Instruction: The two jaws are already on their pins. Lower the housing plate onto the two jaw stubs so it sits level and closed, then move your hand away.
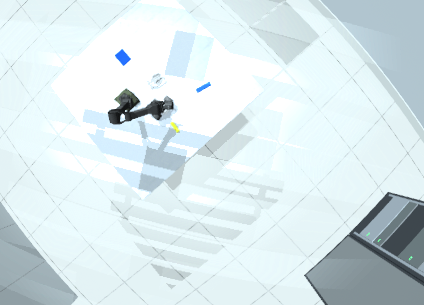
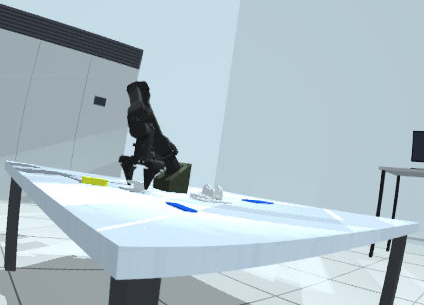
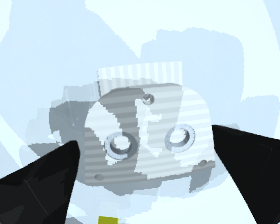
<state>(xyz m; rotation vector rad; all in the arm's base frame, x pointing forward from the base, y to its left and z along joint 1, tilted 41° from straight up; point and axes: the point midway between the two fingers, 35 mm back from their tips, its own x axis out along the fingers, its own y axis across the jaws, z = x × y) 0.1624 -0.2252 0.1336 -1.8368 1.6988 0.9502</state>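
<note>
Here in the wrist view's centre lay the housing plate (image 3: 153, 160), long axis running nearly left to right, arched edge facing the top, ribbed strip (image 3: 141, 75) beyond! The gripper (image 1: 170, 104) (image 2: 138, 185) (image 3: 145, 140) stood wide, fingers either side, nothing held!

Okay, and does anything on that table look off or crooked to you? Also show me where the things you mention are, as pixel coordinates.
Nothing looks spilled or damaged. The housing plate (image 3: 153, 160) isn't on the jaw stubs: it lies between the open tool's (image 3: 146, 137) (image 2: 139, 186) fingers, while the white upright pieces (image 2: 212, 192) (image 1: 157, 80) stand apart. That fits an unfinished job, so nothing really odd stands out.
</note>
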